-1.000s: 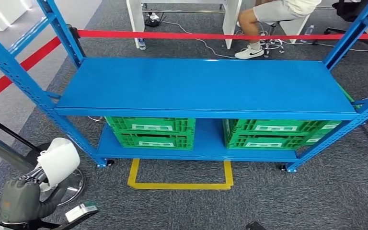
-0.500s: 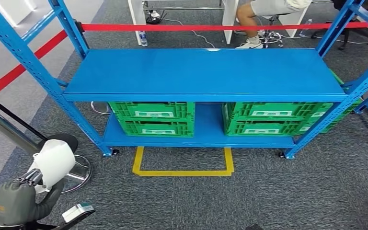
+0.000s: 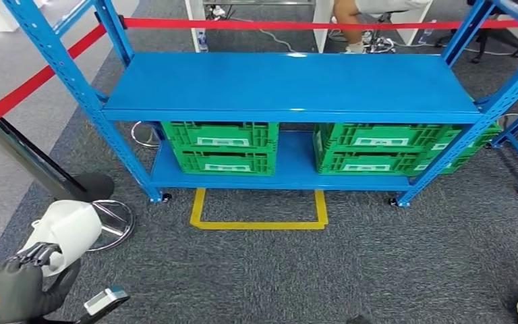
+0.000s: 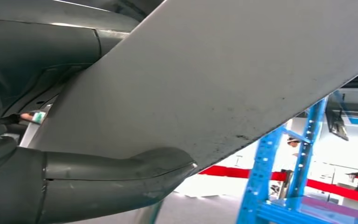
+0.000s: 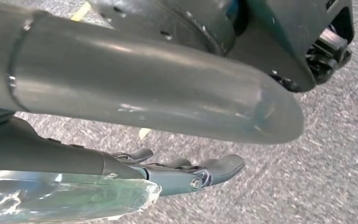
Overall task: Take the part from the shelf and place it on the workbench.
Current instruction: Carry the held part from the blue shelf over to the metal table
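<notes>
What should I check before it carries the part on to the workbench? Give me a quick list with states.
1. Part in hand: ok. The left hand holds the white part, and the part lies against the thumb in the left wrist view.
2. Grip firmness: cannot tell; the fingers are mostly hidden by the part.
3. Right hand free: ok, nothing in it, fingers apart.
4. Clearance from the blue shelf: ok, the part is well apart from it.
5. Obstacle nearby: not ok. A stanchion base sits on the floor close beside the part.
6. Workbench located: cannot tell.
</notes>
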Motion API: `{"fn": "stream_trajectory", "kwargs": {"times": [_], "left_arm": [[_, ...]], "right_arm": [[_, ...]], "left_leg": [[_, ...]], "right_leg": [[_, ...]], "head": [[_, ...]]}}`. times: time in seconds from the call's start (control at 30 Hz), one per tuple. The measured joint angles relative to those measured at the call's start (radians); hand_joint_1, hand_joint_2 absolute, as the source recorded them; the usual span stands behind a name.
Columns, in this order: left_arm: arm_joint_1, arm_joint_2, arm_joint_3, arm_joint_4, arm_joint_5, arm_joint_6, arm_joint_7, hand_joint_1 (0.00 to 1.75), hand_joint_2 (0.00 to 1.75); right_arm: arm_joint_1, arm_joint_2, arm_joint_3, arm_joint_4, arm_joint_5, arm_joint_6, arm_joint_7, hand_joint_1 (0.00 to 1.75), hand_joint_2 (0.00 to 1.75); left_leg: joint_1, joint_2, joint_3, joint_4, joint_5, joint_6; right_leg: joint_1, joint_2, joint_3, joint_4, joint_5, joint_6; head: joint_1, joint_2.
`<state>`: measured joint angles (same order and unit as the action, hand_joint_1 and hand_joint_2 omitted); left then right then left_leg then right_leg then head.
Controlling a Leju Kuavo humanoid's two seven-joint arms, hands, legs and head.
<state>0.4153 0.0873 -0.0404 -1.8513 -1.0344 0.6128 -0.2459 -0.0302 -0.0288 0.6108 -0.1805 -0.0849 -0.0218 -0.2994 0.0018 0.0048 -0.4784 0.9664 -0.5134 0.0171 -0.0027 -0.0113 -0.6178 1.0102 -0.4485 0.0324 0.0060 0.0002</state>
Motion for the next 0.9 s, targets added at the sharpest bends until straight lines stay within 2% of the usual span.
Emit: {"fn": "stream_trajectory", "kwargs": {"times": [0.03, 0.1, 0.13, 0.27, 0.33, 0.37, 0.4, 0.47, 0.5, 0.53, 0.57, 0.63, 0.67, 0.7, 0.73, 0.77, 0.83, 0.87, 0.9], "left_arm": [[0.001, -0.002, 0.0, 0.0, -0.001, 0.0, 0.0, 1.75, 1.75], [0.001, -0.004, 0.001, 0.0, -0.001, 0.001, 0.0, 1.75, 1.75], [0.001, -0.004, 0.001, 0.0, -0.001, 0.001, 0.0, 1.75, 1.75], [0.001, -0.004, 0.001, 0.0, -0.001, 0.001, 0.0, 1.75, 1.75], [0.002, -0.005, 0.001, 0.0, 0.0, 0.001, 0.001, 1.75, 1.75], [0.002, -0.005, 0.002, 0.0, 0.002, 0.001, 0.001, 1.75, 1.75], [0.003, -0.006, 0.002, 0.0, 0.01, 0.001, 0.003, 1.75, 1.75], [0.004, -0.006, 0.002, -0.001, 0.028, 0.001, 0.007, 1.75, 1.75], [0.004, -0.007, 0.002, -0.001, 0.036, 0.0, 0.008, 1.75, 1.75], [0.005, -0.008, 0.002, -0.001, 0.041, 0.0, 0.008, 1.75, 1.75], [0.006, -0.008, 0.003, -0.001, 0.044, -0.002, 0.008, 1.75, 1.75], [0.007, -0.009, 0.004, -0.001, 0.049, -0.005, 0.009, 1.75, 1.75], [0.007, -0.01, 0.005, -0.001, 0.051, -0.007, 0.009, 1.75, 1.75], [0.007, -0.011, 0.005, -0.001, 0.053, -0.009, 0.009, 1.75, 1.75], [0.007, -0.011, 0.005, -0.001, 0.054, -0.01, 0.009, 1.75, 1.75], [0.007, -0.011, 0.005, -0.001, 0.054, -0.011, 0.009, 1.75, 1.75], [0.006, -0.011, 0.005, -0.001, 0.055, -0.012, 0.009, 1.75, 1.75], [0.006, -0.011, 0.006, -0.002, 0.055, -0.012, 0.009, 1.75, 1.75], [0.006, -0.011, 0.006, -0.002, 0.055, -0.012, 0.009, 1.75, 1.75]], "right_arm": [[0.002, -0.001, 0.0, 0.001, 0.0, 0.0, 0.0, 0.0, 0.0], [0.003, -0.002, 0.001, 0.002, 0.0, 0.001, 0.0, 0.0, 0.0], [0.003, -0.002, 0.001, 0.002, 0.001, 0.001, 0.0, 0.0, 0.0], [0.003, -0.002, 0.001, 0.002, 0.001, 0.001, 0.0, 0.0, 0.0], [0.003, -0.002, 0.0, 0.002, 0.001, 0.001, 0.0, 0.0, 0.0], [0.003, -0.002, 0.0, 0.002, 0.001, 0.0, 0.0, 0.0, 0.0], [0.001, -0.002, 0.0, 0.002, 0.001, 0.0, 0.0, 0.0, 0.0], [-0.001, -0.002, 0.0, 0.002, 0.0, -0.001, 0.0, 0.0, 0.0], [-0.002, -0.002, 0.0, 0.002, 0.0, -0.001, -0.001, 0.0, 0.0], [-0.001, -0.001, 0.0, 0.002, 0.0, -0.001, 0.0, 0.0, 0.0], [0.0, -0.001, 0.0, 0.002, 0.0, 0.0, 0.0, 0.0, 0.0], [0.001, -0.001, 0.0, 0.002, 0.0, -0.001, 0.0, 0.0, 0.0], [0.0, -0.001, 0.0, 0.002, -0.001, -0.001, 0.0, 0.0, 0.0], [0.0, -0.001, 0.0, 0.002, -0.001, -0.001, 0.0, 0.0, 0.0], [0.0, -0.001, 0.0, 0.002, -0.002, -0.001, 0.001, 0.0, 0.0], [0.0, -0.001, 0.0, 0.002, -0.002, -0.001, 0.0, 0.0, 0.0], [0.0, 0.0, 0.0, 0.002, -0.002, -0.001, 0.0, 0.0, 0.0], [0.0, 0.001, 0.0, 0.002, -0.002, -0.001, 0.0, 0.0, 0.0], [0.0, 0.002, 0.0, 0.002, -0.003, -0.001, 0.0, 0.0, 0.0]], "left_leg": [[0.001, 0.002, -0.014, -0.003, 0.013, 0.008], [0.001, 0.004, -0.033, -0.004, 0.029, 0.016], [0.0, 0.004, -0.037, -0.004, 0.033, 0.017], [0.0, 0.004, -0.039, -0.004, 0.034, 0.017], [-0.002, 0.004, -0.051, -0.003, 0.044, 0.019], [-0.005, 0.004, -0.071, -0.002, 0.06, 0.019], [-0.01, 0.005, -0.099, 0.001, 0.087, 0.014], [-0.015, 0.005, -0.145, 0.006, 0.137, 0.002], [-0.016, 0.004, -0.157, 0.009, 0.147, -0.006], [-0.015, 0.003, -0.163, 0.018, 0.13, -0.013], [-0.014, 0.001, -0.173, 0.047, 0.096, -0.02], [-0.008, -0.001, -0.205, 0.165, -0.007, -0.031], [-0.005, -0.001, -0.221, 0.235, -0.045, -0.034], [-0.004, -0.001, -0.227, 0.288, -0.063, -0.035], [-0.003, -0.001, -0.22, 0.309, -0.06, -0.034], [-0.004, -0.001, -0.194, 0.293, -0.041, -0.03], [-0.008, -0.003, -0.103, 0.176, 0.0, -0.014], [-0.011, -0.003, -0.061, 0.111, 0.008, -0.004], [-0.014, -0.003, -0.034, 0.065, 0.009, 0.003]], "right_leg": [[0.0, 0.002, -0.015, 0.03, -0.036, 0.004], [-0.001, 0.006, -0.04, 0.092, -0.111, 0.008], [-0.001, 0.006, -0.047, 0.113, -0.131, 0.008], [-0.001, 0.006, -0.048, 0.12, -0.136, 0.008], [-0.001, 0.007, -0.06, 0.185, -0.169, 0.009], [-0.001, 0.007, -0.044, 0.21, -0.159, 0.008], [0.0, 0.008, 0.022, 0.158, -0.153, 0.004], [0.003, 0.01, 0.159, -0.003, -0.108, -0.005], [0.003, 0.009, 0.205, -0.078, -0.108, -0.012], [0.001, 0.007, 0.199, -0.077, -0.1, -0.018], [-0.001, 0.004, 0.19, -0.075, -0.09, -0.027], [-0.002, 0.002, 0.166, -0.064, -0.074, -0.039], [-0.001, 0.001, 0.15, -0.056, -0.067, -0.04], [0.0, 0.001, 0.133, -0.047, -0.062, -0.04], [0.002, 0.001, 0.117, -0.038, -0.057, -0.04], [0.003, 0.001, 0.102, -0.029, -0.053, -0.04], [0.007, 0.002, 0.079, -0.015, -0.047, -0.039], [0.009, 0.002, 0.072, -0.01, -0.043, -0.037], [0.008, 0.001, 0.067, -0.007, -0.037, -0.033]], "head": [[0.002, 0.0], [0.006, 0.0], [0.007, 0.0], [0.007, 0.0], [0.008, 0.0], [0.008, 0.0], [0.008, 0.0], [0.008, 0.0], [0.008, 0.0], [0.008, 0.0], [0.007, 0.0], [0.004, 0.0], [0.003, 0.0], [0.003, 0.0], [0.003, 0.0], [0.003, 0.0], [0.003, 0.0], [0.004, 0.0], [0.004, 0.0]]}}
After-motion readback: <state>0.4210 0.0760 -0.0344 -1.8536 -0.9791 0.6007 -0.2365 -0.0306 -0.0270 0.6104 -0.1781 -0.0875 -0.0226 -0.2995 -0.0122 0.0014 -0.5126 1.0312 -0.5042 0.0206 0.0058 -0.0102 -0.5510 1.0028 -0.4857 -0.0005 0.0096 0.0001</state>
